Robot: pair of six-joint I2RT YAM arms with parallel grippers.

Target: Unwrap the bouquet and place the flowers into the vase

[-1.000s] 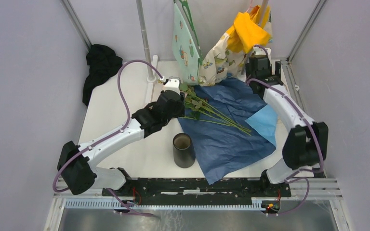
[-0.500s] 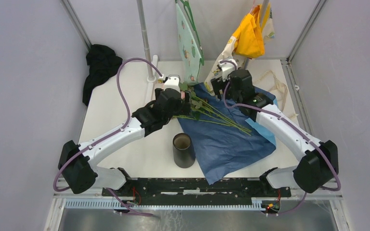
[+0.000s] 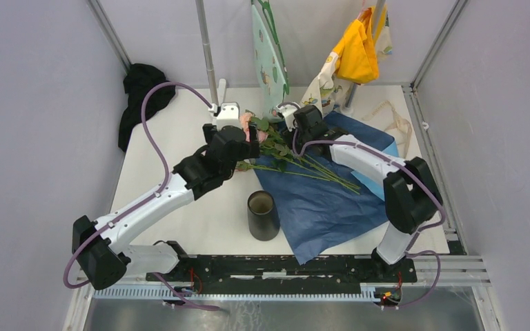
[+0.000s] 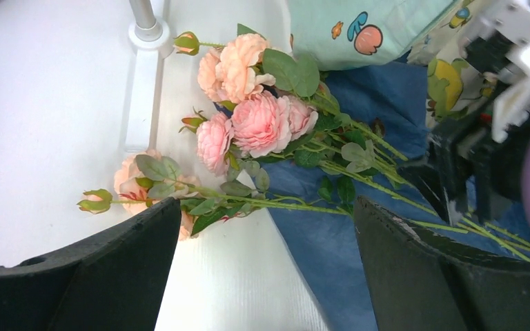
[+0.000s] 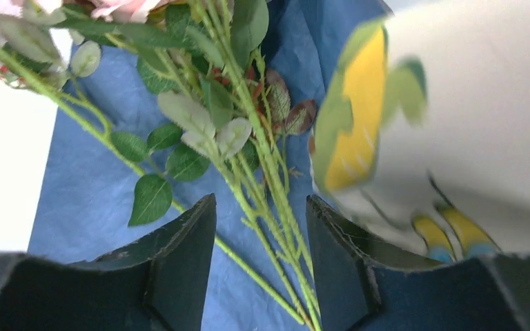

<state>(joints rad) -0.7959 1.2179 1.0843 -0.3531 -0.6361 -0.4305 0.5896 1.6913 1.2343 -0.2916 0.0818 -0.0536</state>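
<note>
Readable text: I found none in any of my views.
Patterned cloth: it carried only printed cartoon pictures; I could make out no letters or numbers on it.
Labels, brands, signs: I could read none on anything before my jaws.

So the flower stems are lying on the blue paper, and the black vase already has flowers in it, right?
Not quite. The vase is empty: the top view looks straight into its open mouth, and no flowers are inside. It stands upright at the paper's edge. The stems do lie on the blue paper.
</note>
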